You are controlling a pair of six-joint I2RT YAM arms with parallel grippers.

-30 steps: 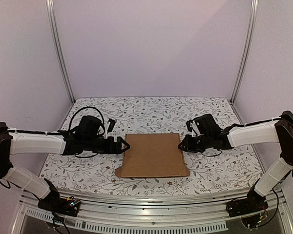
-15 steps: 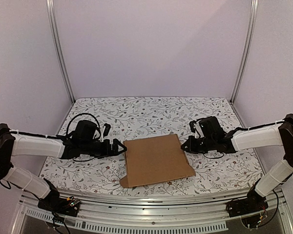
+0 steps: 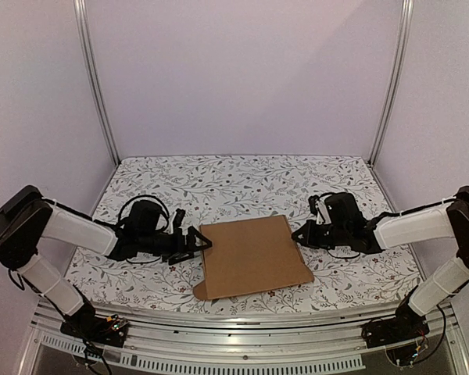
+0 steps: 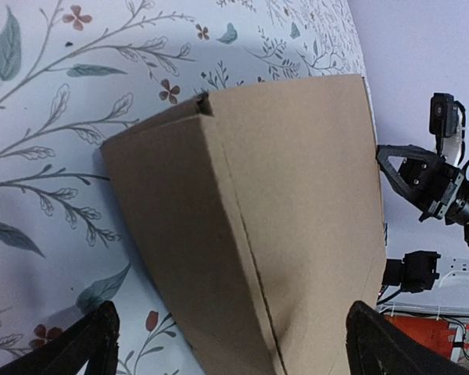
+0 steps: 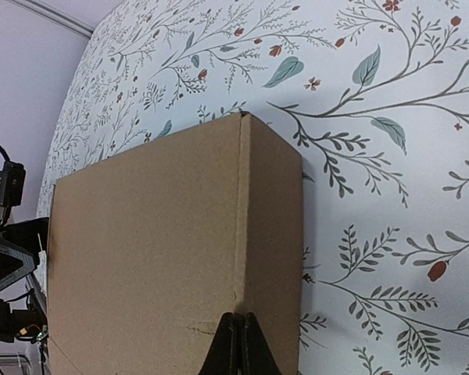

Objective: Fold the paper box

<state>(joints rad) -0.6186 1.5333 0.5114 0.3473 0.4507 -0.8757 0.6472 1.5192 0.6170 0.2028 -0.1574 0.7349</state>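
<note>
The paper box point(image 3: 254, 254) is a closed, flat brown cardboard mailer lying at the table's middle, a little askew. My left gripper point(image 3: 199, 241) is low at the box's left edge and stands wide open. In the left wrist view the box point(image 4: 289, 195) fills the space between the two fingers point(image 4: 90, 348), and its left side wall faces the camera. My right gripper point(image 3: 298, 233) is at the box's right edge. In the right wrist view its jaws point(image 5: 238, 320) are shut, tips together on the box point(image 5: 156, 250) at its top right crease.
The floral tablecloth point(image 3: 242, 183) covers the whole table. Aluminium posts point(image 3: 98, 86) stand at the back corners before pale walls. The right arm point(image 4: 430, 180) shows beyond the box in the left wrist view.
The box has turned slightly and now lies askew. My left gripper opened wider and its arm sank toward the table. The right gripper closed and slid a little right.
</note>
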